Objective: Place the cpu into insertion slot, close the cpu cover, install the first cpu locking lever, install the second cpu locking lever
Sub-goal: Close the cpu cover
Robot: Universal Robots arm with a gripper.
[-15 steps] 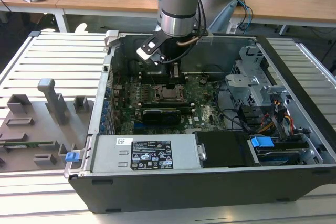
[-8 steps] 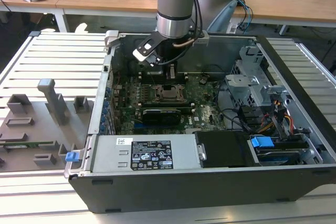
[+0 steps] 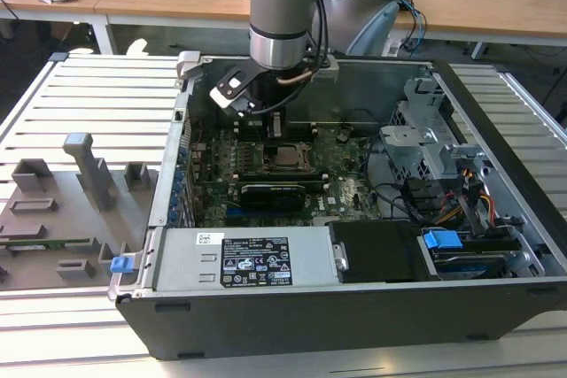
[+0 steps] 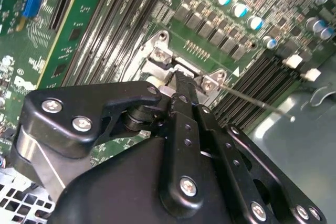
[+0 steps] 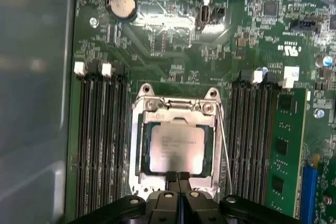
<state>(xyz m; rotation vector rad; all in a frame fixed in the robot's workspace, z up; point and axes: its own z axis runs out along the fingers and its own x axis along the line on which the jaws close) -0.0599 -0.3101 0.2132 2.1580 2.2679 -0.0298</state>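
The cpu (image 5: pixel 176 150) lies flat in the insertion slot (image 5: pixel 137 174), its silver-grey top showing through the cut-out of the cpu cover (image 5: pixel 178 109), which lies down over it. A thin wire locking lever (image 5: pixel 224 150) runs along one side of the socket, and in the second wrist view the lever (image 4: pixel 257 100) sticks out past the socket corner. My gripper (image 5: pixel 177 176) is shut with nothing between its fingers and hangs just above the socket's edge. In the exterior view the gripper (image 3: pixel 276 126) is inside the open computer case, at the socket's left edge.
Long black memory slots (image 5: pixel 100 145) flank the socket, with a green memory module (image 5: pixel 286 150) on one side. A black expansion card (image 3: pixel 275 192), the silver power supply (image 3: pixel 239 258) and a drive cage (image 3: pixel 425 143) crowd the case. A grey fixture (image 3: pixel 71 201) stands at the exterior view's left.
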